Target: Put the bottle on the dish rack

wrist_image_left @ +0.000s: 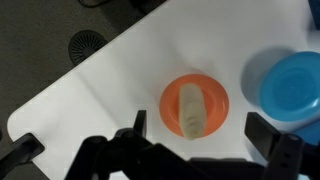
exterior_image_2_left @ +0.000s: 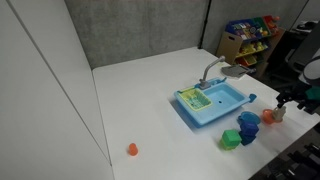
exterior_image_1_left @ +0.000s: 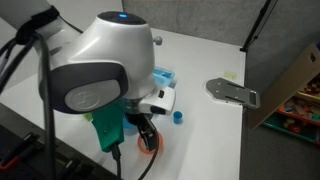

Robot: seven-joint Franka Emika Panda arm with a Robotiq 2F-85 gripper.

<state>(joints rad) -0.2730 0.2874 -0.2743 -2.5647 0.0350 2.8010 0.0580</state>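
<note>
The bottle [wrist_image_left: 191, 108], a small pale cream rounded item, lies on its side on an orange plate [wrist_image_left: 212, 92] on the white table. My gripper [wrist_image_left: 200, 128] is open and hovers right above it, one finger on each side, touching nothing. In an exterior view the gripper [exterior_image_1_left: 147, 128] hangs over the plate [exterior_image_1_left: 152, 146] near the table edge. The yellow-green dish rack [exterior_image_2_left: 195, 99] is the side part of the light-blue toy sink [exterior_image_2_left: 222, 104], well away from the gripper [exterior_image_2_left: 287, 103]. The arm hides the rack in the exterior view that faces the arm.
A blue cup [wrist_image_left: 292, 85] stands close beside the plate. A green block [exterior_image_2_left: 232, 139] and a blue block [exterior_image_2_left: 248, 125] lie between sink and gripper. A small orange item [exterior_image_2_left: 131, 149] sits far off. A grey flat piece [exterior_image_1_left: 232, 92] lies at the table edge.
</note>
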